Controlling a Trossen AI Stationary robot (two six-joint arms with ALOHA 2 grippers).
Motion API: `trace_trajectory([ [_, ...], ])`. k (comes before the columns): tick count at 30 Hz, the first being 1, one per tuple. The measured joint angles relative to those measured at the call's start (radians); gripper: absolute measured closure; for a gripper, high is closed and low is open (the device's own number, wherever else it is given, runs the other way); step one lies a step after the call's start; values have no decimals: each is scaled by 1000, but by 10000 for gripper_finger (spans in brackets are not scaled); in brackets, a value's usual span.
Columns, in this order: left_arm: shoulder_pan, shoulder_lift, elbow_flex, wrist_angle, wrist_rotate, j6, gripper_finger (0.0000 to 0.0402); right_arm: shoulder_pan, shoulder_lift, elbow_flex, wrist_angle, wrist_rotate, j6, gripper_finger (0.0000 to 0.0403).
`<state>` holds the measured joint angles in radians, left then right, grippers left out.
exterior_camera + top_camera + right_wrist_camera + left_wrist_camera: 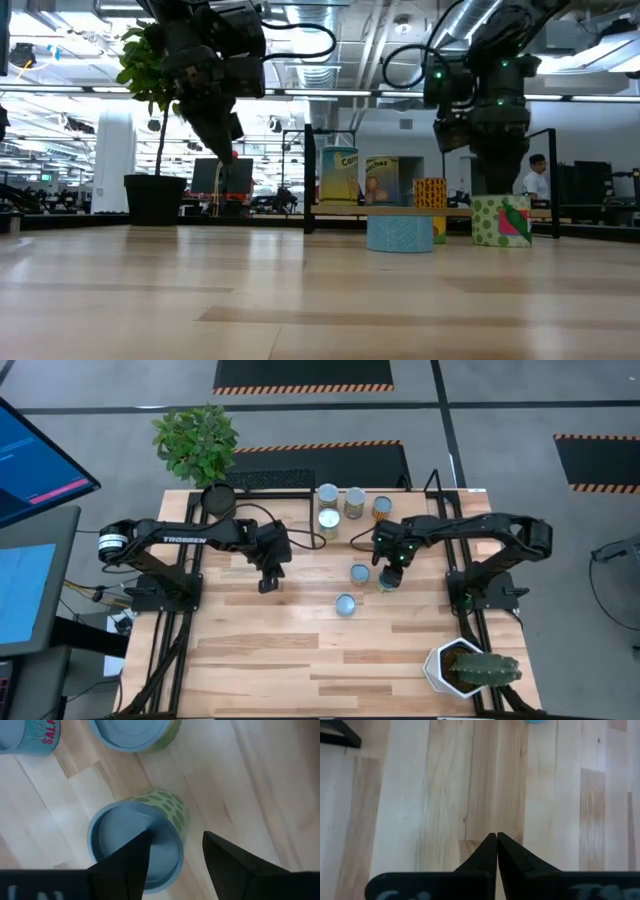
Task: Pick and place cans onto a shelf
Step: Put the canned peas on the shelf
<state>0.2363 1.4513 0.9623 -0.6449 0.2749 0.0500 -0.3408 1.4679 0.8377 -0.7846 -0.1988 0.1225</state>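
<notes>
My right gripper (388, 573) is open, pointing down just above a green-dotted can with a pale-blue top (135, 845), which stands upright on the table (500, 221). One finger (131, 857) is over the can's top and the other (227, 857) is outside its wall. Two more cans stand on the table nearby (360, 572) (345, 604). Several cans (341, 506) stand on the shelf (290, 491) at the far edge. My left gripper (267, 583) is shut and empty above the bare table, left of the cans.
A black round pot (217, 500) and a leafy plant (195, 445) stand at the far left. A white cactus pot (468, 667) stands at the near right corner. In the right wrist view two other cans (135, 732) (30, 735) stand close to the green-dotted one.
</notes>
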Motion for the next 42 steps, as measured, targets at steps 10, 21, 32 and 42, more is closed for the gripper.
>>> trace_trajectory([
  [10, 0, 0, 0, 12, -1, -10, 401, -1, 31, 25, -6, -9, 32, 283],
  [21, 0, 0, 0, 16, -28, -10, 401, 0, 24, 85, -27, 12, 37, 389],
  [32, 0, 1, 0, 15, -28, -9, 402, -10, 23, 316, -254, 240, 6, 398],
  [42, 0, 1, 0, 14, -28, -10, 401, -166, 22, 320, -264, 340, -46, 398],
])
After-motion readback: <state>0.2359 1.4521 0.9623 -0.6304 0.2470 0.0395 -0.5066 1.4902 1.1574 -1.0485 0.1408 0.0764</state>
